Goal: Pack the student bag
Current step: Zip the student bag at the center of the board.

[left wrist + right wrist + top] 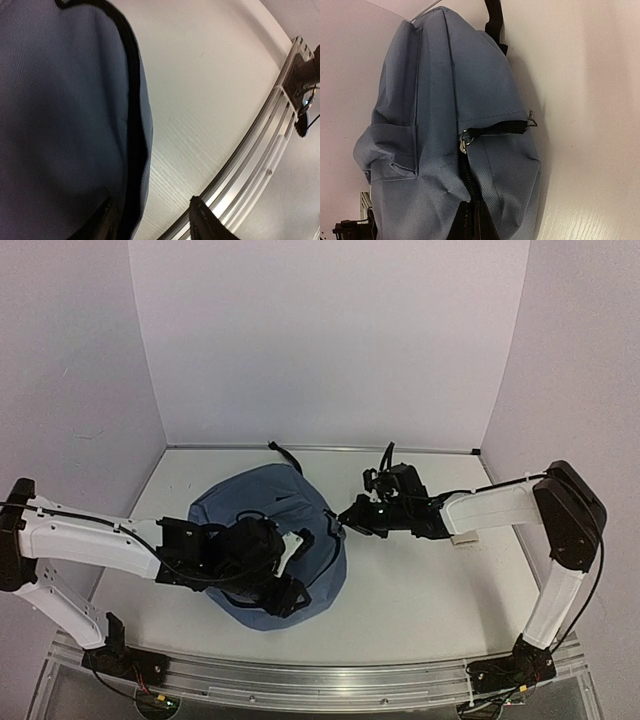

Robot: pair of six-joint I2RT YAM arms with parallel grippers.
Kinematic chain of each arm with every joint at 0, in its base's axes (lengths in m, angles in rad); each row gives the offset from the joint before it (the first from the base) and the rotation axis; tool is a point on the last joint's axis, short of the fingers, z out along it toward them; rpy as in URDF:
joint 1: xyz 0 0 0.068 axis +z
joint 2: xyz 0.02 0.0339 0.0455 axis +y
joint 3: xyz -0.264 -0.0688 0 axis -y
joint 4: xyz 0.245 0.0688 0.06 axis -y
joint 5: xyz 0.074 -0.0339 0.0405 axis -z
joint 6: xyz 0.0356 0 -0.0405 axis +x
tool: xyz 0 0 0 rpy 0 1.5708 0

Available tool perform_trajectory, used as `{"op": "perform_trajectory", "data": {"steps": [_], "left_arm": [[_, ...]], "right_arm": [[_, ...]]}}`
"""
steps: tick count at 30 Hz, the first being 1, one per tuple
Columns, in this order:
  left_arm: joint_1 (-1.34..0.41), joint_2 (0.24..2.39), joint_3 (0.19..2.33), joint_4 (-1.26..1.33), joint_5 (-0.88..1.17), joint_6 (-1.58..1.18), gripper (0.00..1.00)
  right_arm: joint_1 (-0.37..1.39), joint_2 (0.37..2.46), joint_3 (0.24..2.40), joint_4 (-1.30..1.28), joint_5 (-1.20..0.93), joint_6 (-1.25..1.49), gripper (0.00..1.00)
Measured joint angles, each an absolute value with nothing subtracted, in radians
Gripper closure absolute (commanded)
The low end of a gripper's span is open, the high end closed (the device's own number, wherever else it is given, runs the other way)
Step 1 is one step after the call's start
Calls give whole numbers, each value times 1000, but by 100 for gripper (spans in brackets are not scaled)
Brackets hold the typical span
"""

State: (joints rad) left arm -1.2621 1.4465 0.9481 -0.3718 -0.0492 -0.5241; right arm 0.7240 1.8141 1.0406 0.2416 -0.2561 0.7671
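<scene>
One table (430, 590), with the student bag (262, 502) lying on its side left of centre. Its zipper (469, 172) faces your right arm, probably so that side can work it. Left gripper (295, 568) sits over the bag's near edge, fingers spread, nothing between them. Right gripper (348, 515) is clenched tight at the zipper line. You cannot tell whether it pinches anything.

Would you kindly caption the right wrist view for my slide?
Slate-blue student bag on a pale table, its zipper pull centred.
</scene>
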Motion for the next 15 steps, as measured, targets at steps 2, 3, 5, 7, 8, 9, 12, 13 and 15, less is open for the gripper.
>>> {"op": "perform_trajectory", "data": {"steps": [2,3,5,7,8,9,12,13,15], "left_arm": [[-1257,1486,1036,-374,-78,-557,31],[-1250,1512,1085,-365,-92,-573,29],[-1231,1555,1162,-343,-111,-606,26],[-1209,1600,1227,-323,-131,-639,23],[-1201,1622,1251,-319,-139,-652,23],[-1193,1649,1274,-318,-150,-665,22],[-1182,1731,1325,-338,-176,-690,24],[-1183,1757,1335,-350,-184,-694,29],[-1184,1801,1347,-371,-197,-698,38]], "right_arm": [[722,1804,1023,252,-250,770,100],[722,1797,1012,256,-247,774,100],[723,1786,996,266,-242,778,100],[723,1777,984,274,-238,784,100],[723,1773,980,277,-236,786,100],[723,1769,979,277,-234,787,100],[723,1759,978,278,-233,790,100],[724,1755,977,280,-233,791,100],[725,1750,977,282,-233,791,100]]}}
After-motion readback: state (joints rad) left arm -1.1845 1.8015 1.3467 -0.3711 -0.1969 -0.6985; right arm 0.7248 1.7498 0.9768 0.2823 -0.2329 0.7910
